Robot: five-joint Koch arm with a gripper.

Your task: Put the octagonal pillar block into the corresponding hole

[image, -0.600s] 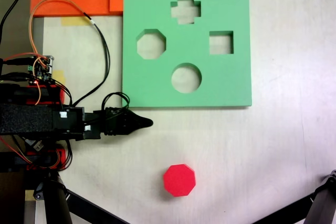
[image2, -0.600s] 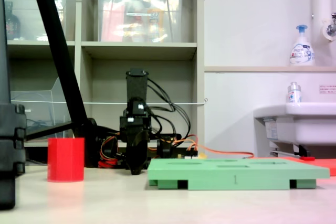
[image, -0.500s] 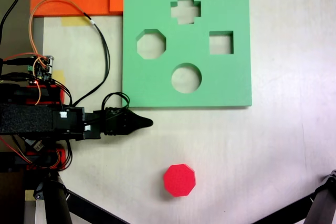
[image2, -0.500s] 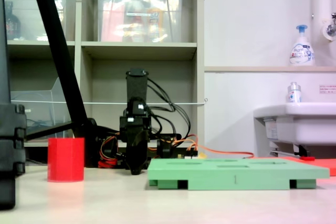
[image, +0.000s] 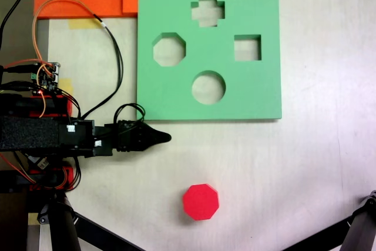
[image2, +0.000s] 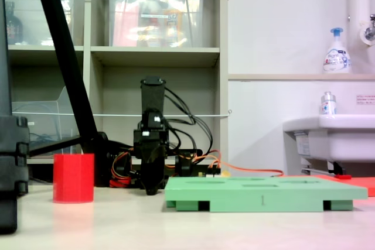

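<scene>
Nothing moved since earlier; my tool (image: 164, 137) sits pinched, empty. Block (image: 200, 201) looks light, squashy foam: I'd grip opposite flat sides.

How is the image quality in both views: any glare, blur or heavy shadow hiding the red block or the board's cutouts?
First exterior view: even light, slightly soft; the octagonal pillar block and green board are clear, the table washed out at right. Second exterior view: sharp enough, block plain, glare on the shelf bins; the board is edge-on, its cutouts barely readable.
</scene>
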